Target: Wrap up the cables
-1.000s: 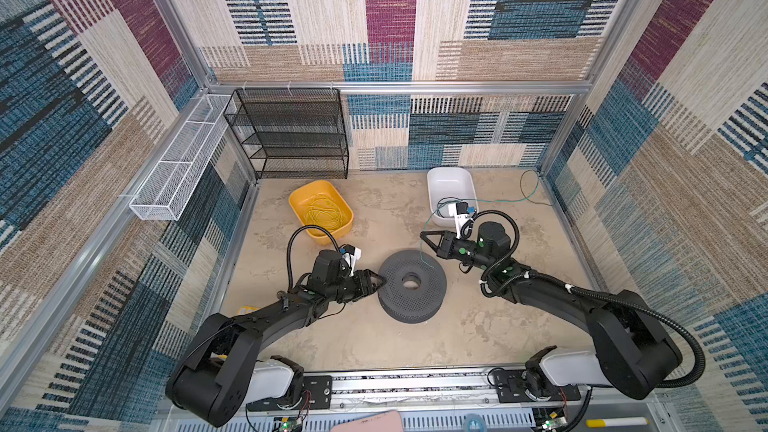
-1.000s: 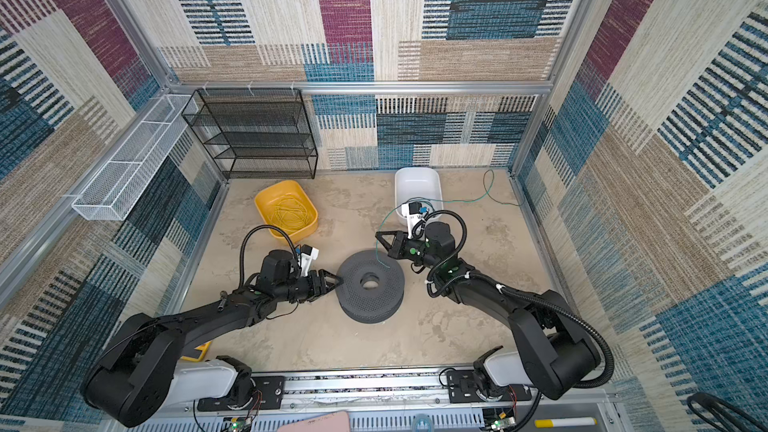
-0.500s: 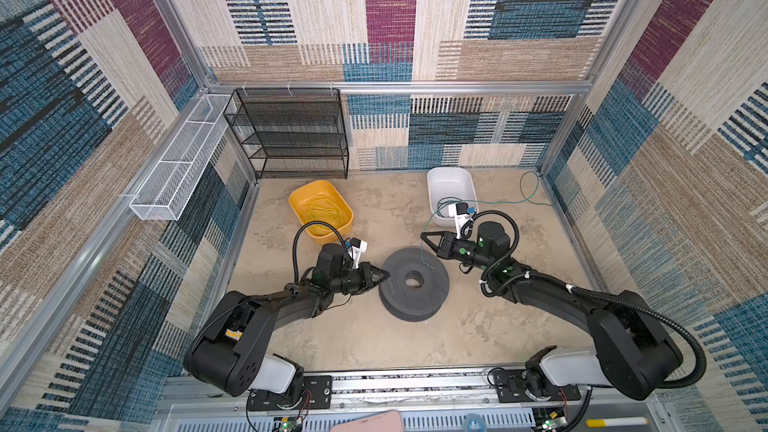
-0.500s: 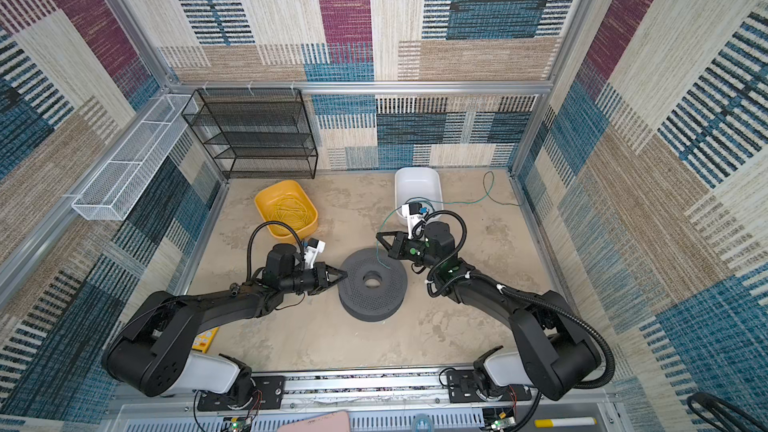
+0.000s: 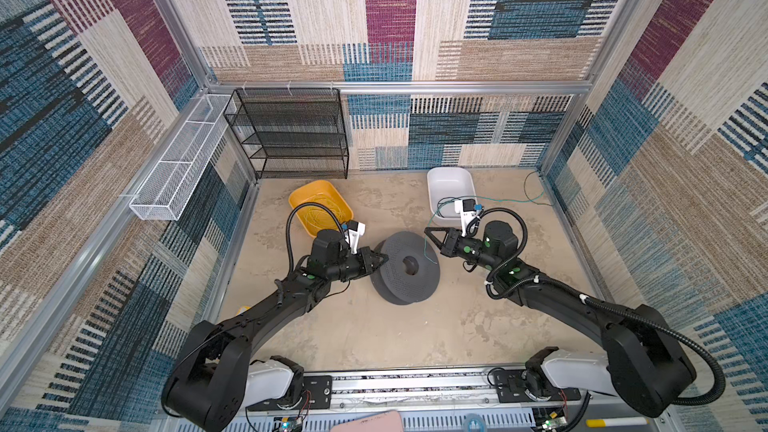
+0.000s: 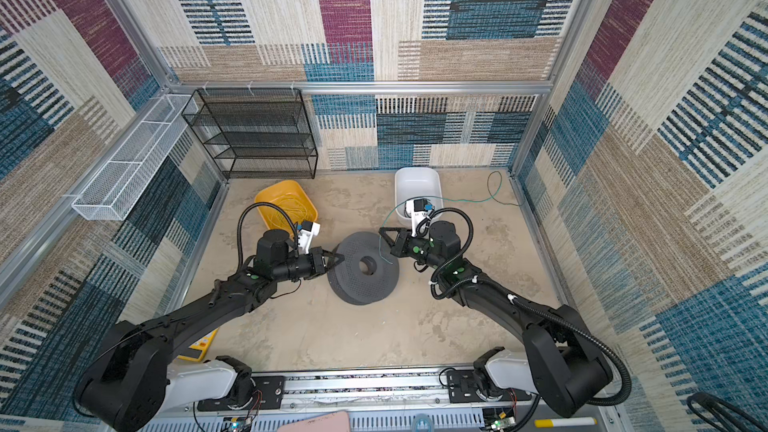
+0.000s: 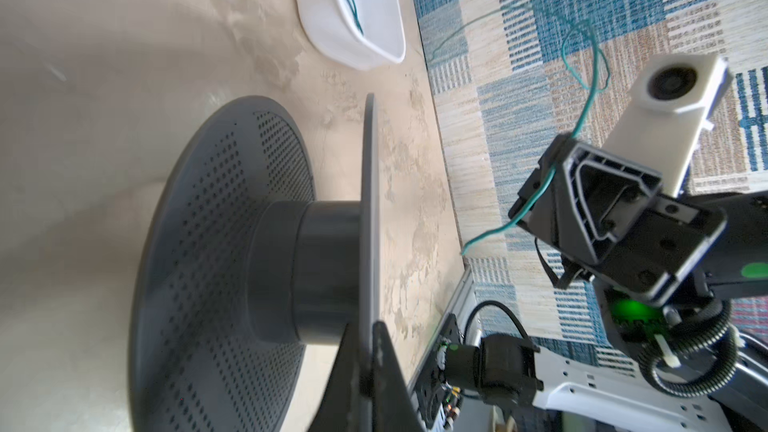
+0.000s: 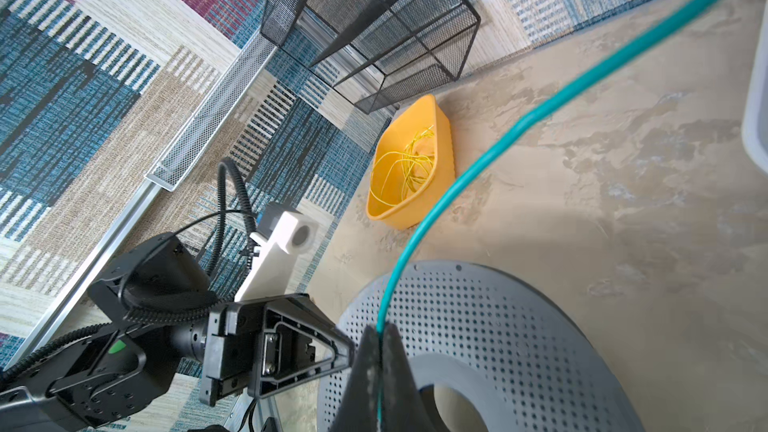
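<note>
Left jaws: clamped on top flange of grey spool [image 5: 399, 284]. Right jaws: pinching teal cable [image 8: 519, 125] near it.

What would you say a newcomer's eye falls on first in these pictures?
The gray spool at the centre of the scene stands out, with the left gripper shut on its upper flange rim. Just above it, the right gripper pinches a teal cable that runs off toward the white bin. At the back left, a yellow bin holds loose yellow wire.
</note>
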Tool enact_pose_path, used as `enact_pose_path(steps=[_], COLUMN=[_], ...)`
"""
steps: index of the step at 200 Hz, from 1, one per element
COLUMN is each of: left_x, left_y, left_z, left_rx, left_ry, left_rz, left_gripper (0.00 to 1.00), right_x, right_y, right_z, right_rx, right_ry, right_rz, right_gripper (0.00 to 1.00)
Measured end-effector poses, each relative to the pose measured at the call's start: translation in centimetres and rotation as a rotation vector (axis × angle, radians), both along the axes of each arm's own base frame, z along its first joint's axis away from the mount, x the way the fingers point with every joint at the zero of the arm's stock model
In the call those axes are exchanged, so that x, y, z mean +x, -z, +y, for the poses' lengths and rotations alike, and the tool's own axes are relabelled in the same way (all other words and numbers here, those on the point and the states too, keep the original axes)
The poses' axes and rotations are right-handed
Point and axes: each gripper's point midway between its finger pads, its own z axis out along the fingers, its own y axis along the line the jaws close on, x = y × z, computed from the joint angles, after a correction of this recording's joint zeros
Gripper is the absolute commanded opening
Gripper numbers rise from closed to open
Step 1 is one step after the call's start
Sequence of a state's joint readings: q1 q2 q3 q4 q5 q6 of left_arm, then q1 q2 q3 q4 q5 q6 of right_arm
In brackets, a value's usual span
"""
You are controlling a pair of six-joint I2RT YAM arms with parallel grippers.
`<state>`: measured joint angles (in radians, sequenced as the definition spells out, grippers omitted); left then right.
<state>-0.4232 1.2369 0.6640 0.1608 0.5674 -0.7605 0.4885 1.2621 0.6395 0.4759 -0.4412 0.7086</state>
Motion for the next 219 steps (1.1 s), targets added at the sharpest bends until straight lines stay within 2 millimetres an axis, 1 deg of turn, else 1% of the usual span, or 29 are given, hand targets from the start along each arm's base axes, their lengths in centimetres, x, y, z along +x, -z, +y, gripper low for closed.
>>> enact_pose_path(steps=[3,24,39,62,88,104,132,150,170,194,219], left_x=[0.3,0.9,1.0,0.7,0.4,0.4,1.5,1.8,2.0,2.6,2.7], left_y=[-0.5,-2.3,-3.4,-5.1,-6.7,-6.6,-5.3,-4.6,-4.3,-3.6,-3.2], left_z=[0.2,1.2,1.4,0.6,-1.4,-2.2,-2.3,-3.5,-5.0,-5.7,-6.8], left_rx=[0.016,0.088,0.125,0.208,0.33,0.395,0.552,0.636,0.678,0.718,0.75], left_ry=[-0.016,-0.071,-0.088,-0.088,-0.088,-0.104,-0.183,-0.195,-0.198,-0.212,-0.222], left_rz=[-0.016,-0.056,-0.076,-0.118,-0.197,-0.214,-0.235,-0.266,-0.288,-0.294,-0.307], left_gripper=[0.0,0.0,0.0,0.0,0.0,0.0,0.0,0.0,0.0,0.0,0.0], right_x=[0.0,0.0,-0.3,-0.3,-0.4,-0.5,-0.6,-0.7,-0.7,-0.7,-0.7], right_y=[-0.1,-1.3,-1.9,-2.7,-3.6,-4.1,-4.1,-4.1,-4.3,-4.0,-3.5], right_z=[0.0,-0.4,-0.6,-1.3,-2.2,-2.7,-3.6,-4.2,-4.8,-5.1,-5.3], right_rx=[0.001,0.009,0.011,0.012,0.008,0.012,0.007,0.005,0.007,0.005,-0.001], right_ry=[0.0,0.012,0.015,0.036,0.061,0.073,0.097,0.112,0.124,0.134,0.138], right_rz=[-0.003,-0.027,-0.041,-0.065,-0.089,-0.103,-0.1,-0.099,-0.105,-0.1,-0.088], right_gripper=[0.0,0.0,0.0,0.0,0.0,0.0,0.0,0.0,0.0,0.0,0.0])
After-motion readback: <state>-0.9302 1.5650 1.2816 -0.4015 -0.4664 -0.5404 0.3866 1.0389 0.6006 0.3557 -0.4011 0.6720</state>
